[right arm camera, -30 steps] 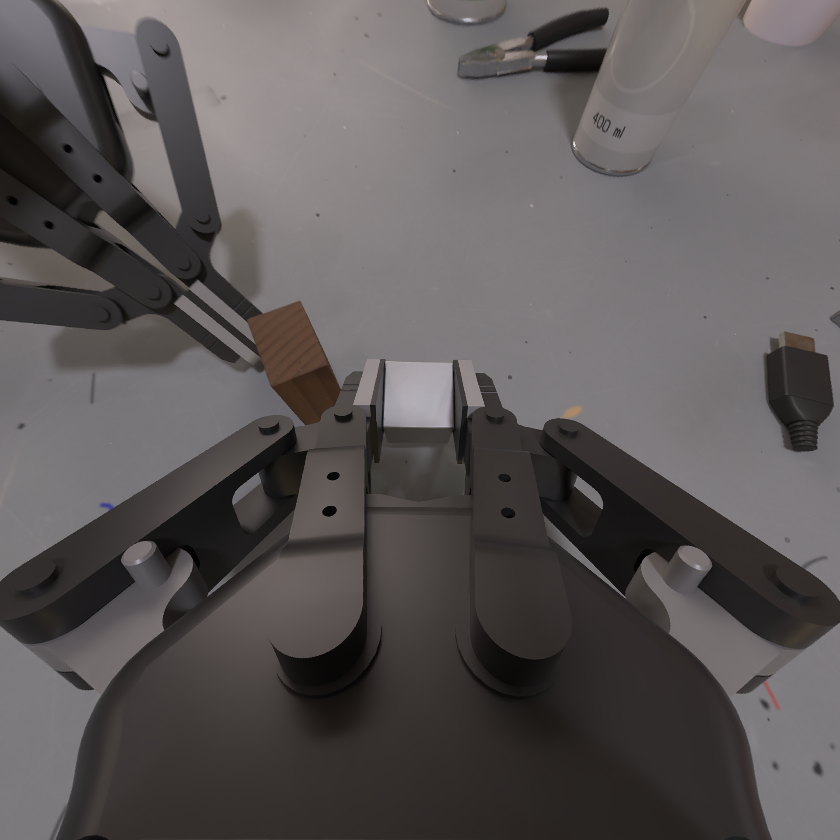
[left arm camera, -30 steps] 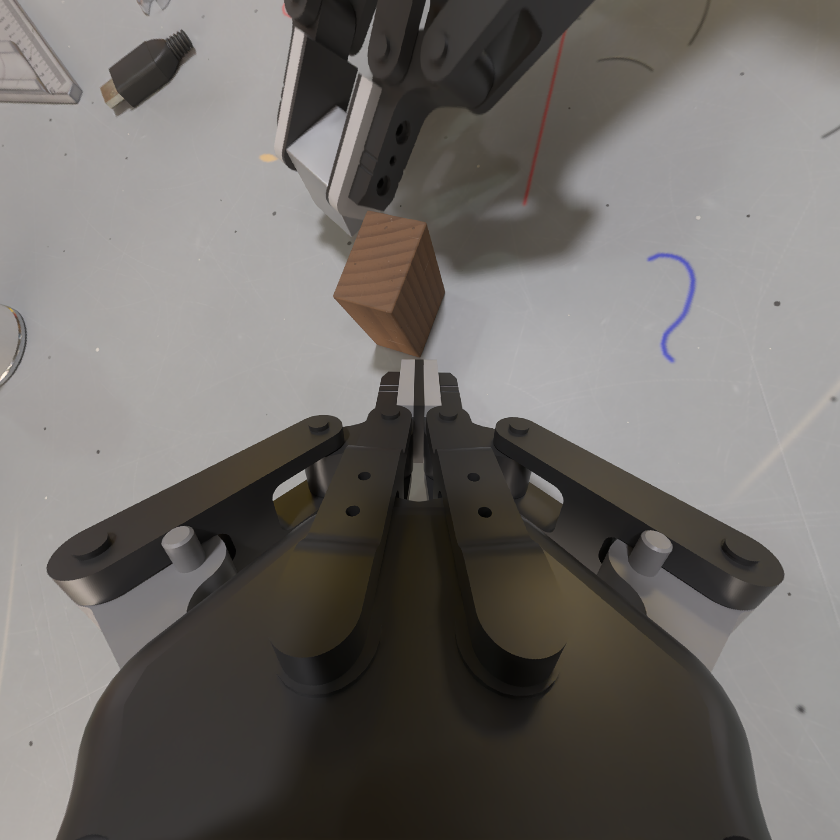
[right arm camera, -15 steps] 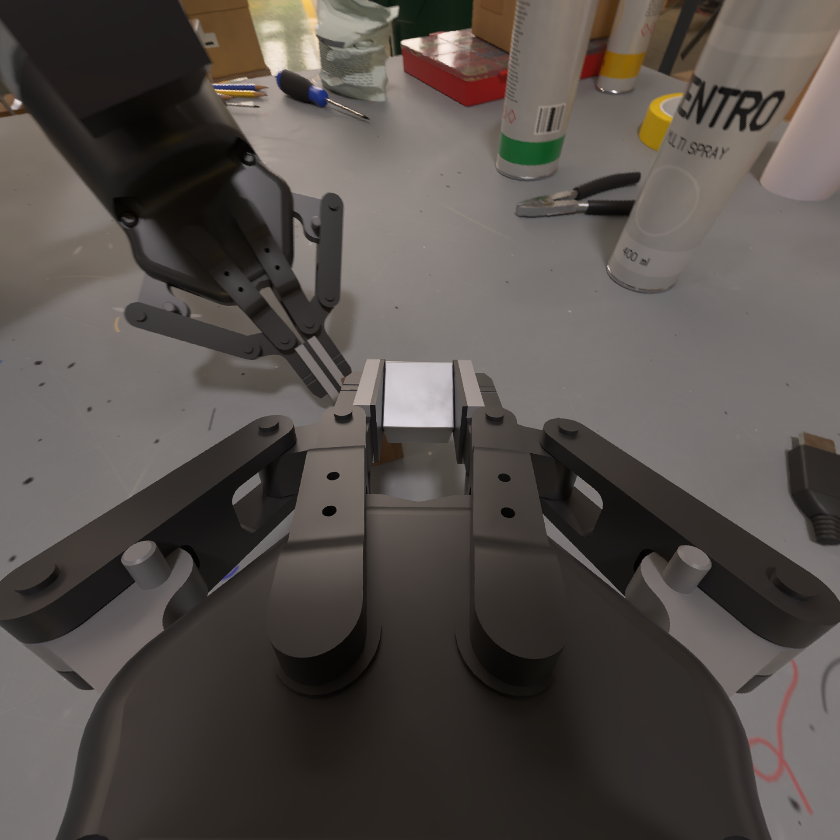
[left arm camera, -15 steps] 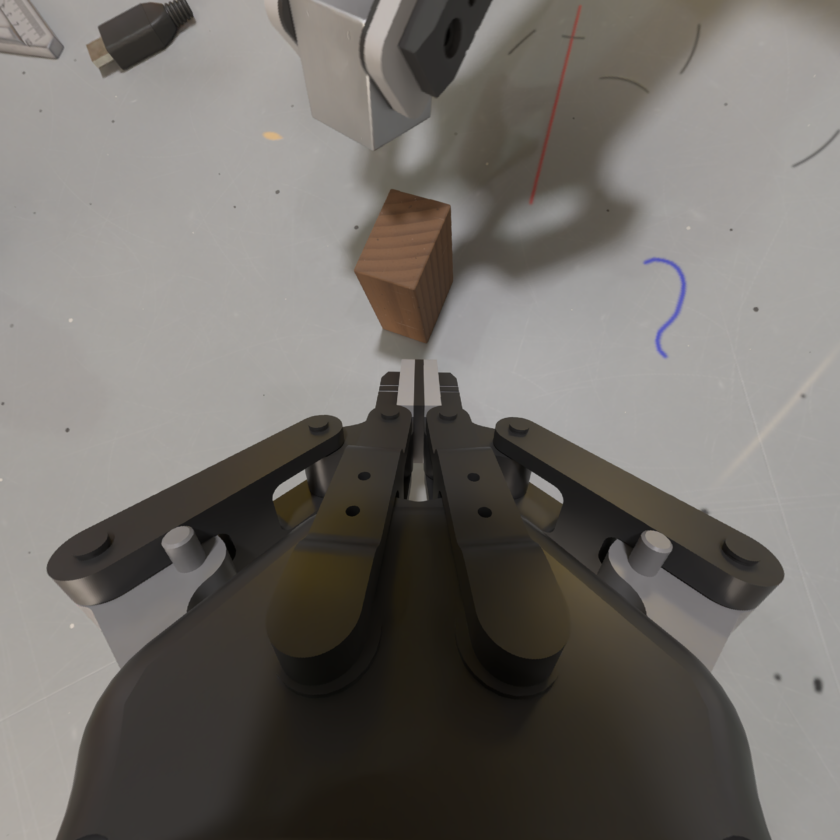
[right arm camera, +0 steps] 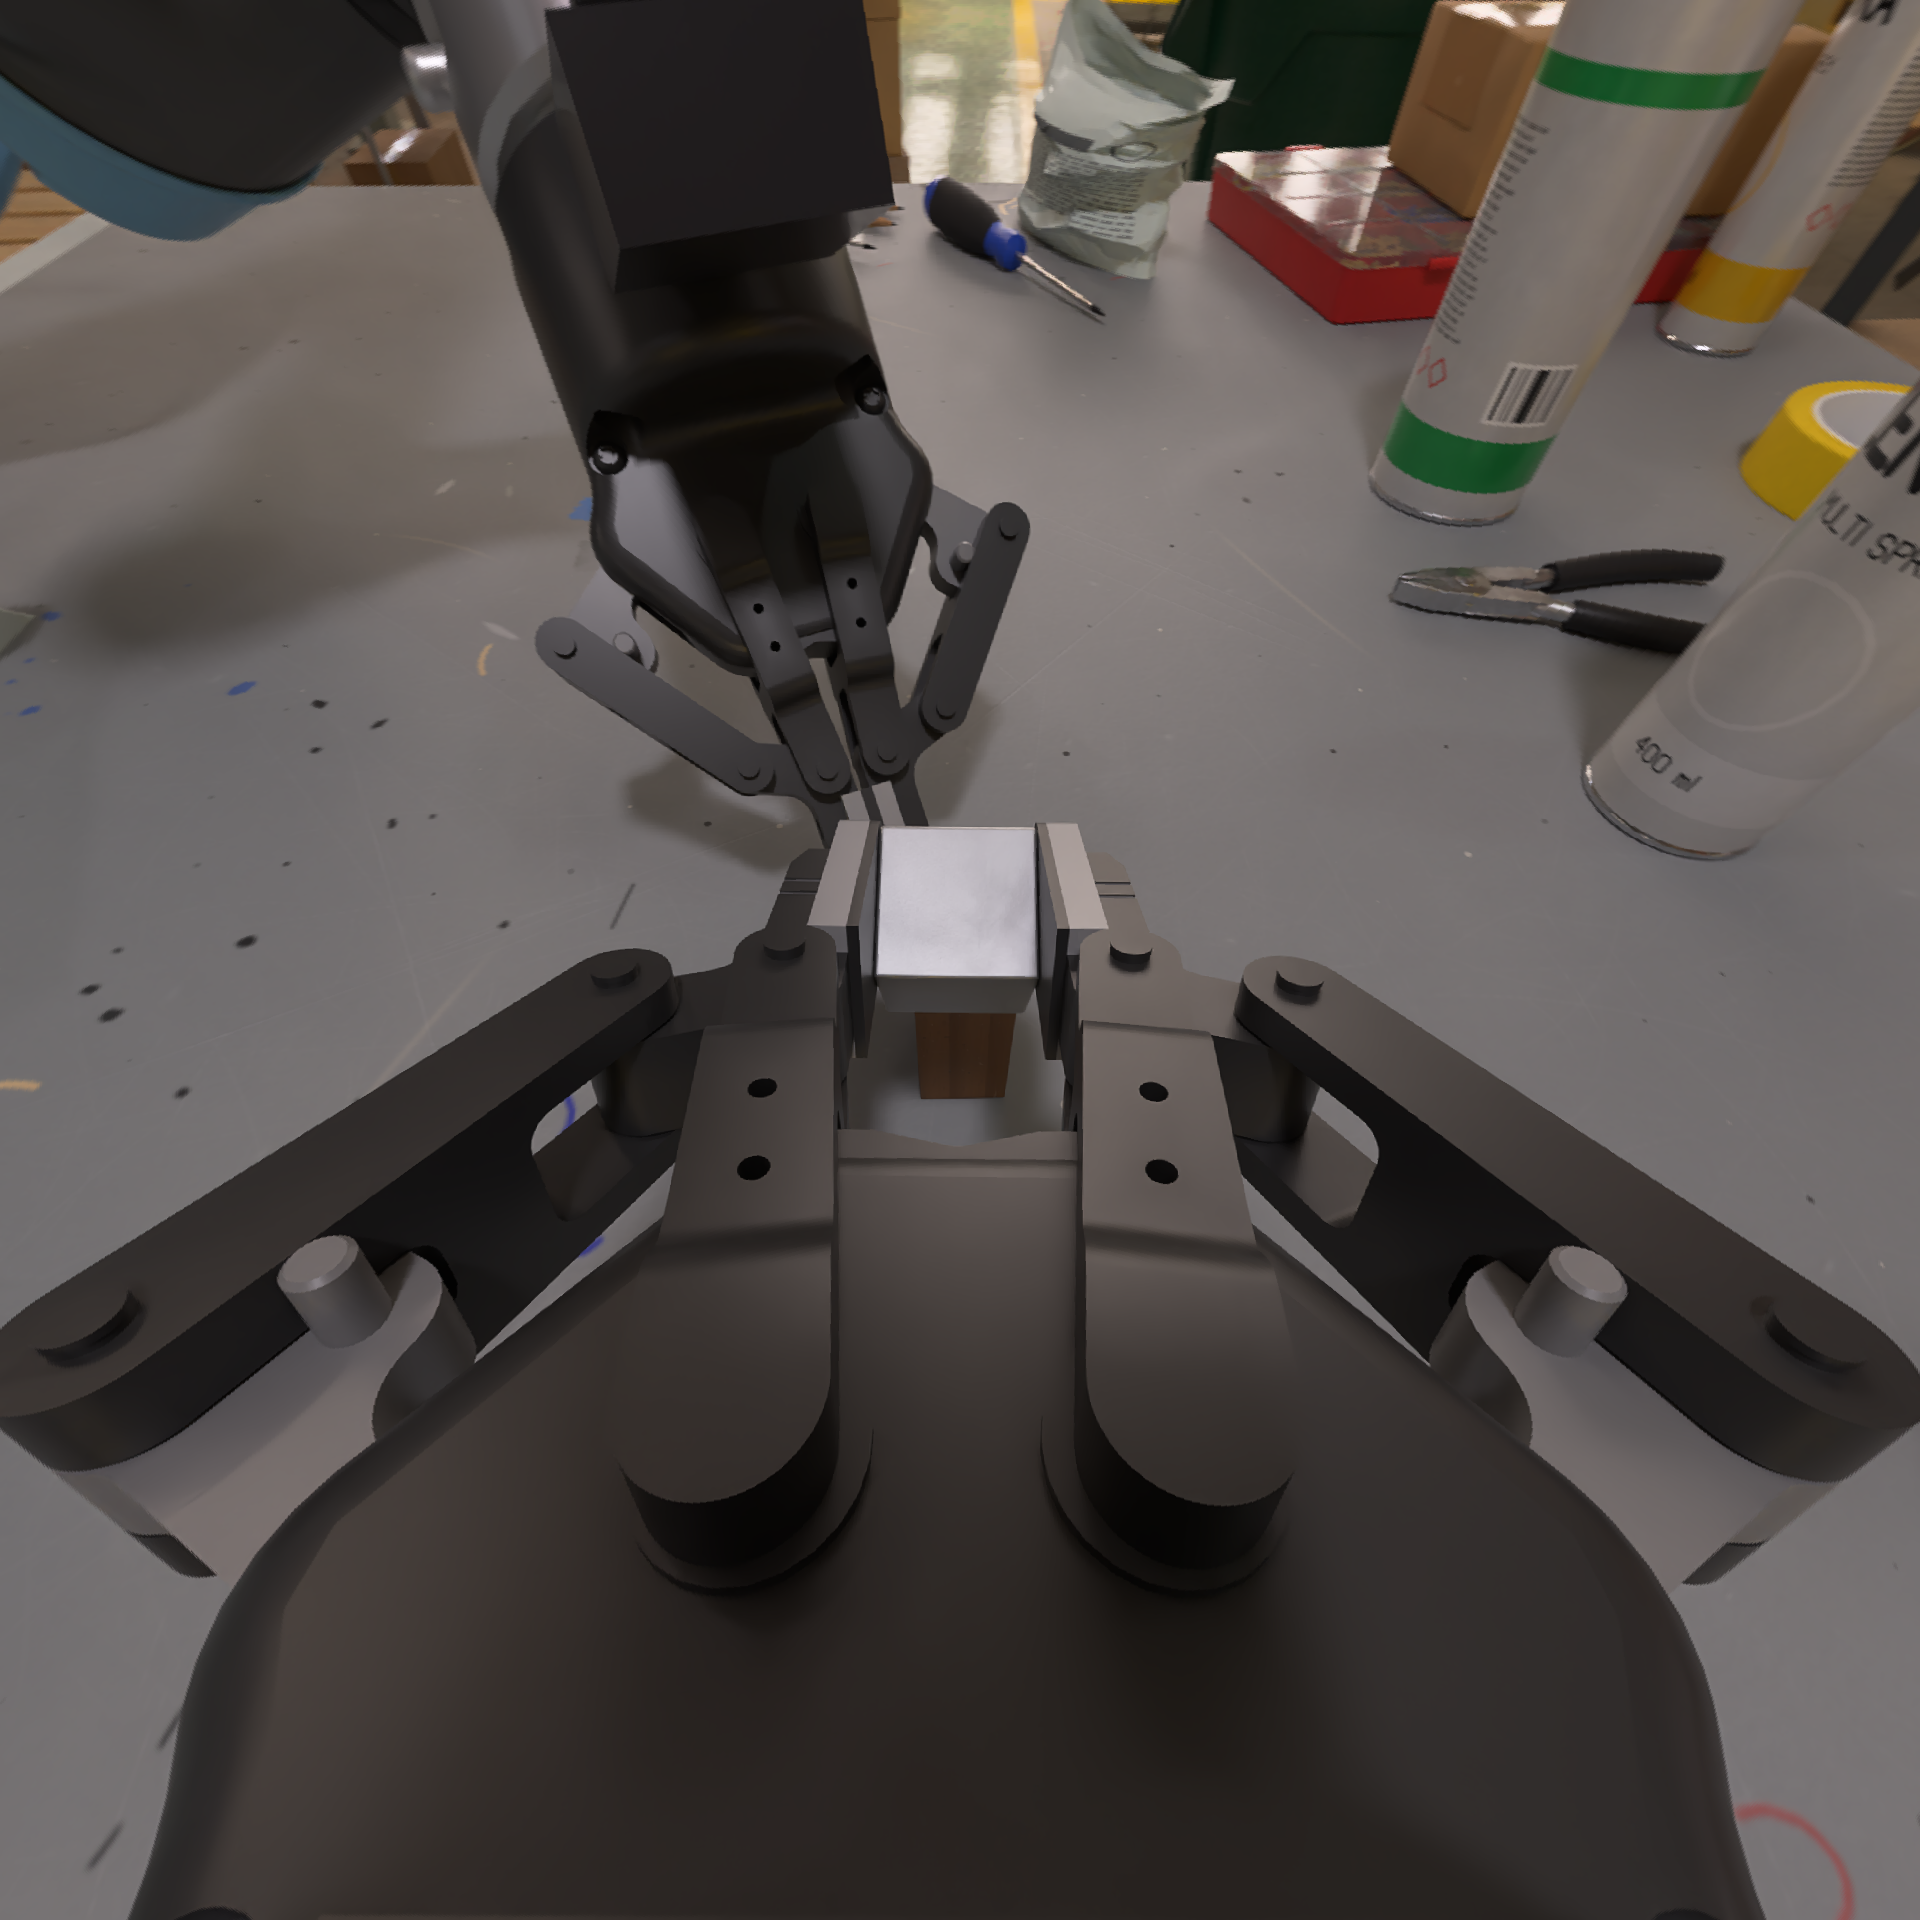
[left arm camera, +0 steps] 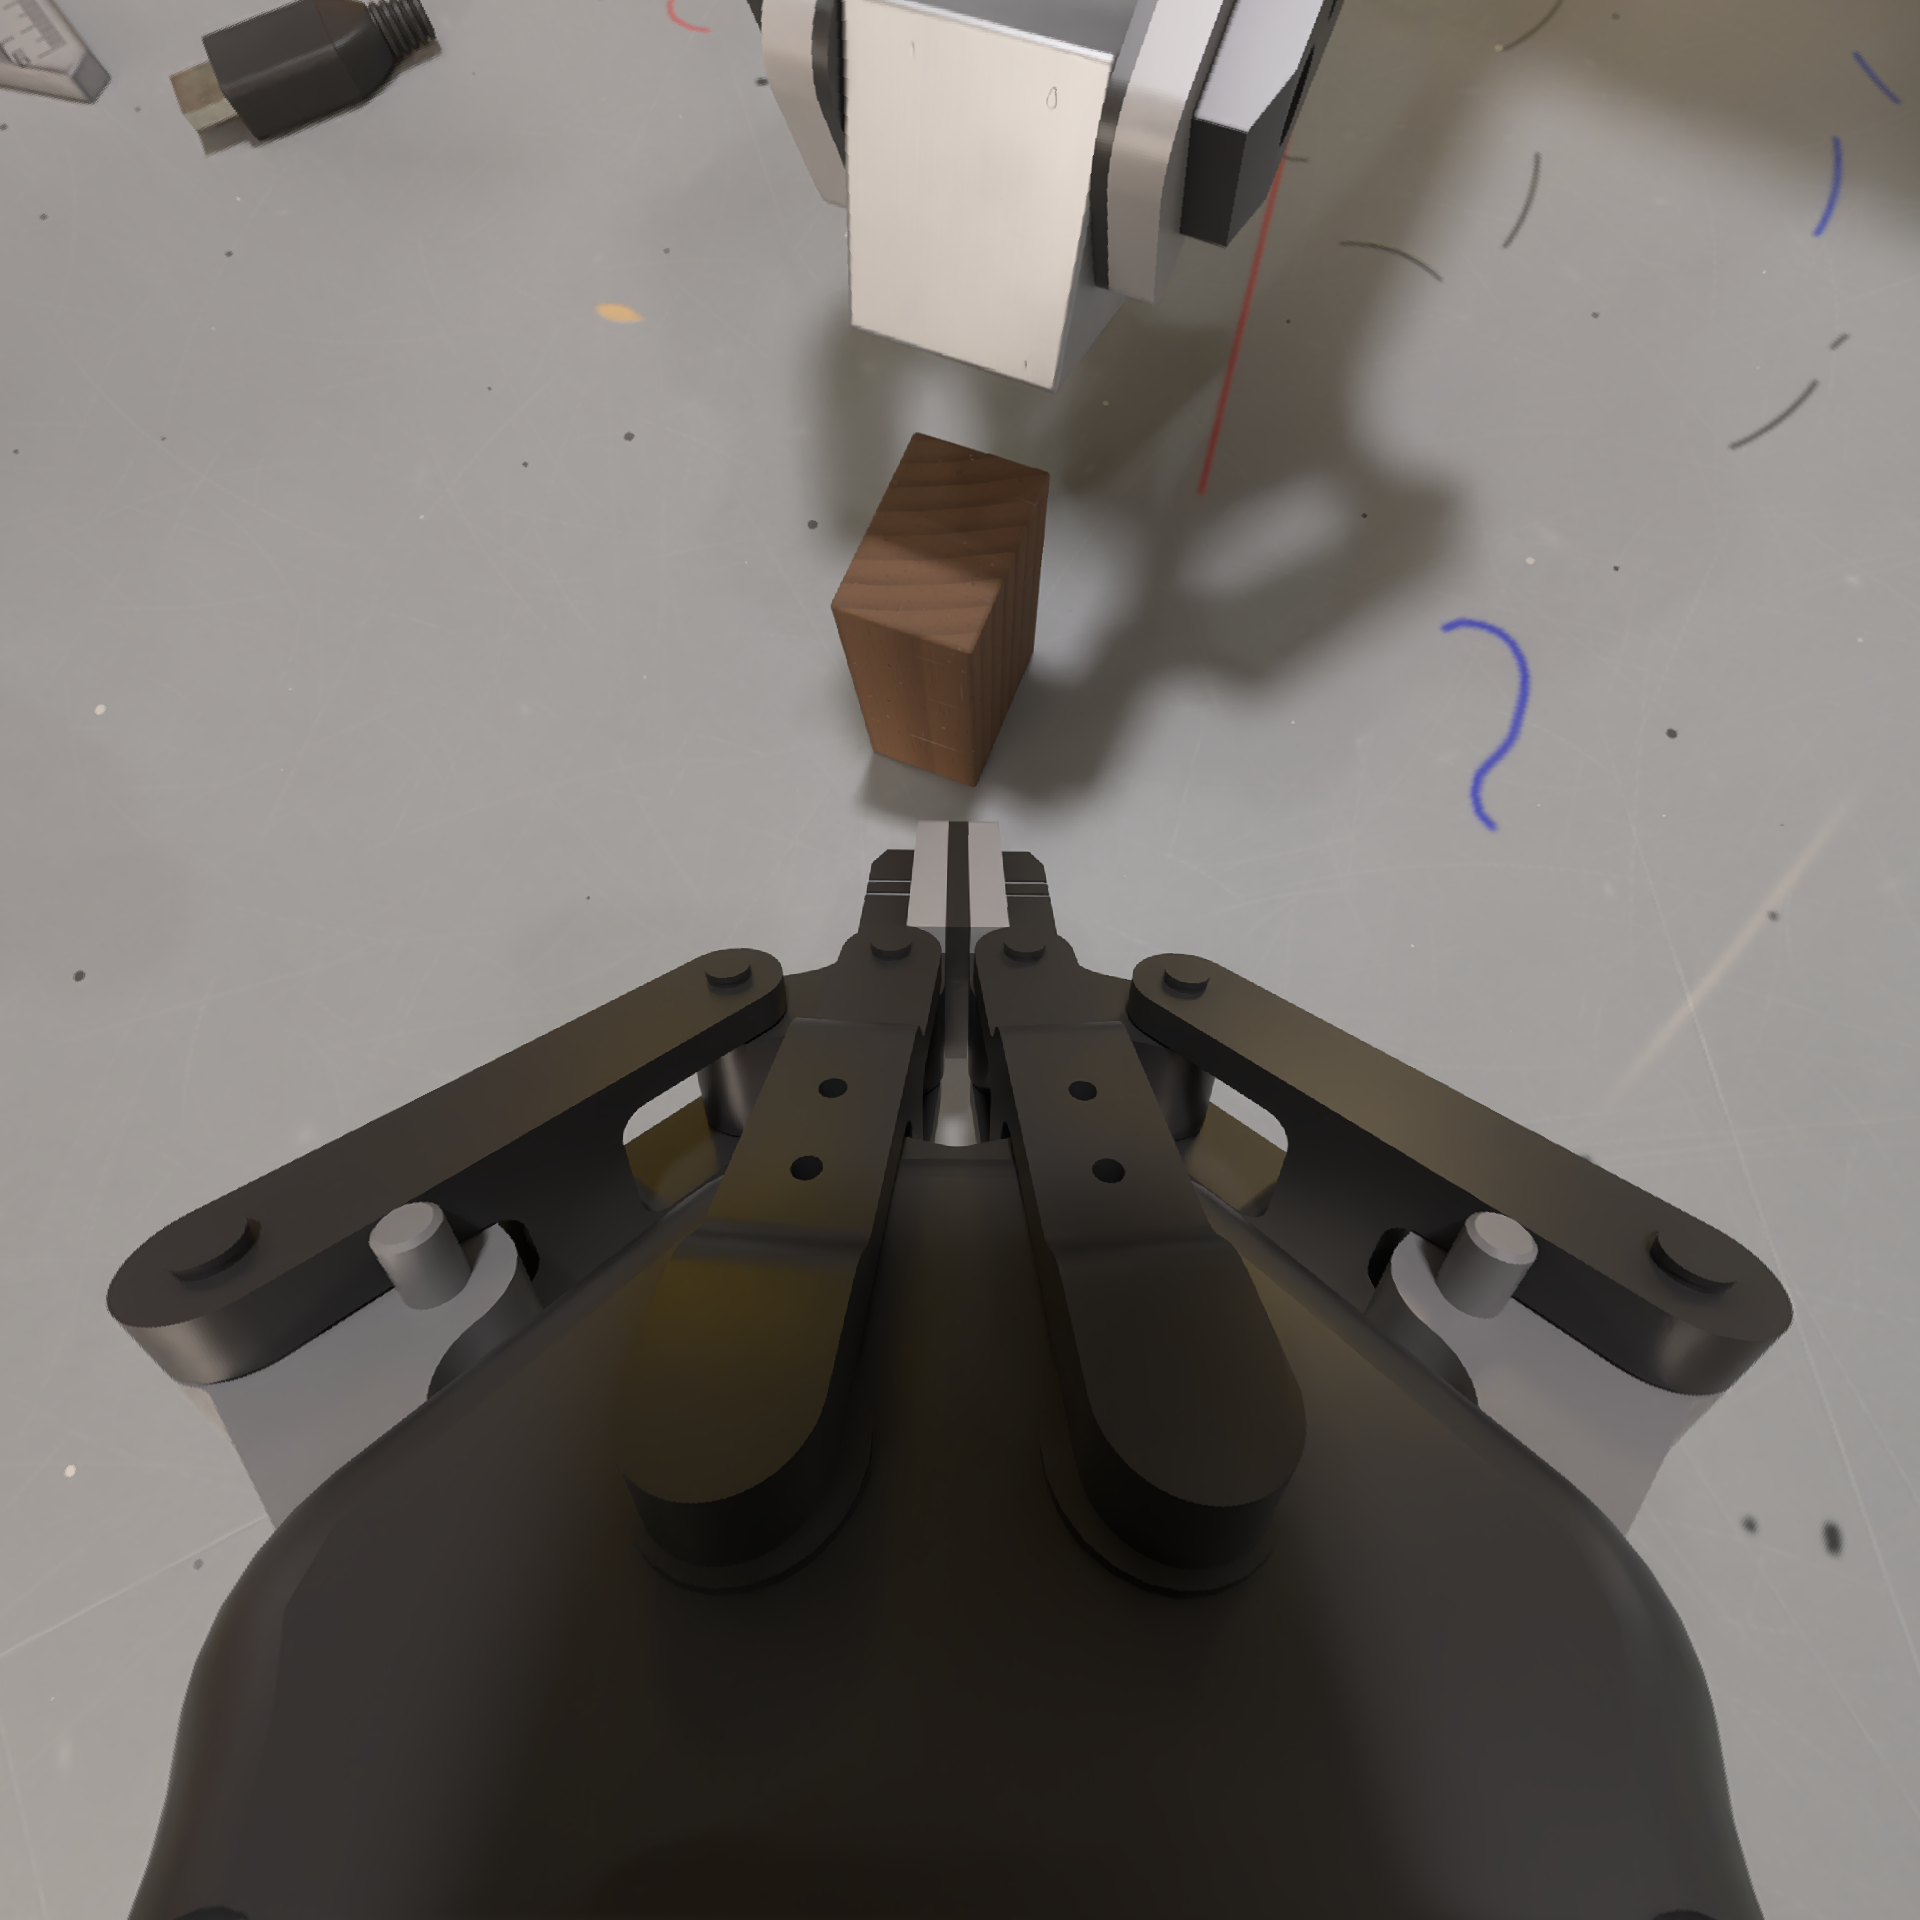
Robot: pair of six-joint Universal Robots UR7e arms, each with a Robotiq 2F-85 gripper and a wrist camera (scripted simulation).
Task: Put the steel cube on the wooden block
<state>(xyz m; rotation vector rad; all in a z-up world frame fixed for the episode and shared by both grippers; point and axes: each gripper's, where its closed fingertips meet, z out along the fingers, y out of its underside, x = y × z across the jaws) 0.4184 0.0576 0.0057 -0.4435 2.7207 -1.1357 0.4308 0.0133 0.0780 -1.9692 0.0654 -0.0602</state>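
The wooden block (left arm camera: 940, 613) stands upright on the grey table, just beyond my left gripper (left arm camera: 958, 868), which is shut and empty. My right gripper (right arm camera: 956, 904) is shut on the steel cube (right arm camera: 956, 914). In the left wrist view the steel cube (left arm camera: 966, 197) hangs in the air above and slightly behind the block, clear of its top. In the right wrist view a part of the wooden block (right arm camera: 964, 1055) shows below the cube, between the fingers. The left gripper (right arm camera: 883, 805) also shows there, its tips low near the table beyond the cube.
A black plug (left arm camera: 301, 62) lies at the top left of the left wrist view. Pliers (right arm camera: 1558, 597), spray cans (right arm camera: 1538, 312) (right arm camera: 1766, 665), yellow tape (right arm camera: 1818, 442), a screwdriver (right arm camera: 997, 244), a grey bag (right arm camera: 1112, 166) and a red box (right arm camera: 1351, 239) stand on the table's far side.
My right gripper has carried the steel cube from beside the block to over the block. The wooden block stayed upright. My left gripper stayed shut.
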